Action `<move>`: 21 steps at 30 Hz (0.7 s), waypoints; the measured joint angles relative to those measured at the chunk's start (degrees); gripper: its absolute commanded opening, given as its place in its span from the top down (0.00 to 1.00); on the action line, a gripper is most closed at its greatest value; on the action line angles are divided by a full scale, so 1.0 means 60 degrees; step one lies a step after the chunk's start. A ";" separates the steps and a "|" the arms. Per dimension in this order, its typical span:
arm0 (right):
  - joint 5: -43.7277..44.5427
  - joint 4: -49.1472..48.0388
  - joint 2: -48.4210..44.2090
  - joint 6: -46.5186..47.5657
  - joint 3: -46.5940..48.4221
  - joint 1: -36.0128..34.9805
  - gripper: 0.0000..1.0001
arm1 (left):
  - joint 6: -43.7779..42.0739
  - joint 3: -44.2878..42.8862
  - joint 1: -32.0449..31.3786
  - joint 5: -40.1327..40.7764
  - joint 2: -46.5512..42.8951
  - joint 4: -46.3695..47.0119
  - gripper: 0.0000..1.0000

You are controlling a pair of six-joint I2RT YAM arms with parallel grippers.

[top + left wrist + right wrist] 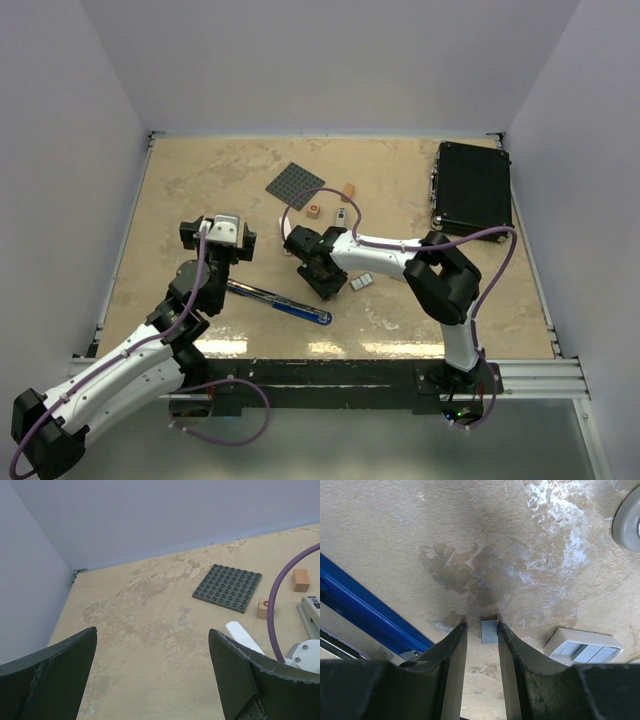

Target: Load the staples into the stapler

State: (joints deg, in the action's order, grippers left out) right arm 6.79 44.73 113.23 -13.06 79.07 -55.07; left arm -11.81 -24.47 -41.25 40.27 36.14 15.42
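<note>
You have one stapler, a long blue and silver one (280,300), lying opened out on the beige table (200,180) between your two arms. Its blue end sits just beside the right gripper (481,624).

The staples come in three parts:
- **Whitish box:** one tiny flat box with dark markings (341,215), lying farther back.
- **Grey tray:** one small piece holding pale strips (560,640), just to the right of your right gripper and apart from it.
- **Grey strip:** one short strip (490,632), right at that gripper's tips.

The right gripper's fingers (512,650) stand close together, pointing down at the table. The strip lies against the right-hand finger, with a sliver of gap to the other. You cannot tell whether it is pinched or only lying there.

Your left gripper (152,632) is spread wide with nothing in it. It is raised over bare table, well apart from every staple part.

Also on the table:
- Two small orange blocks (348,190) (314,211), with the whitish box just beside the nearer one.
- One dark grey studded plate (302,184), left of the blocks.
- One black case (472,186), at the far right
</note>
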 measured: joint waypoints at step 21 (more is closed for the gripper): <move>0.0131 -0.0109 -0.0066 0.0109 0.0015 0.0244 0.87 | -0.0135 0.0000 0.0004 -0.0102 0.0087 0.0015 0.03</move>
State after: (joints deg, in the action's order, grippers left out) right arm 7.57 44.07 112.84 -12.40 79.15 -53.60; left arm -12.62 -24.47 -41.23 39.66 36.67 15.51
